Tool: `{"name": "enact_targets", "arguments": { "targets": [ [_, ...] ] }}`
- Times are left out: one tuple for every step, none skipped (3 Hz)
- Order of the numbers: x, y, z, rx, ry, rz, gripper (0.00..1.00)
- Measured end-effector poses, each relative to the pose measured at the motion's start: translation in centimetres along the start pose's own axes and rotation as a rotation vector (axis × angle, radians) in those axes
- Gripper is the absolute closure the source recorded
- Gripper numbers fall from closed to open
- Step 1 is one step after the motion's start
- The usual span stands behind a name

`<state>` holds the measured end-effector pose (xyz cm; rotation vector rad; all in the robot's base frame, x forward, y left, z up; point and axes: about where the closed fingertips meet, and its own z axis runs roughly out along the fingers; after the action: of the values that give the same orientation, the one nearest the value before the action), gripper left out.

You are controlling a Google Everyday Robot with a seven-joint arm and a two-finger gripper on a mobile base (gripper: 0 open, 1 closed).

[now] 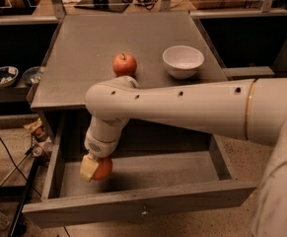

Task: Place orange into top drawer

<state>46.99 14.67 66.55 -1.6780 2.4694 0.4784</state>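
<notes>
Claw (95, 170) gripping round orange (105, 168) in top drawer (182, 194)

Pincer (94, 168) with orange (104, 169) in top drawer (148, 202), apple (125, 64) left of bowl (183, 61) on tabletop (84, 53)

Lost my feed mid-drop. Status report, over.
Gripper shut on orange, low inside open top drawer, left side. Orange not yet released. Apple and bowl sit on tabletop, not in the path.

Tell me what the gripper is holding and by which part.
The gripper holds the orange by its sides: one finger presses its camera-left side, the other is hidden behind the fruit. It hangs inside the open top drawer.
</notes>
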Motion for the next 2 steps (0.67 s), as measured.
{"name": "enact_targets", "arguments": {
  "targets": [
    [0.8, -0.3, 1.8, -0.025, 0.017, 0.022, 1.0],
    [2.0, -0.6, 3.5, -0.049, 0.04, 0.052, 1.0]
  ]
}}
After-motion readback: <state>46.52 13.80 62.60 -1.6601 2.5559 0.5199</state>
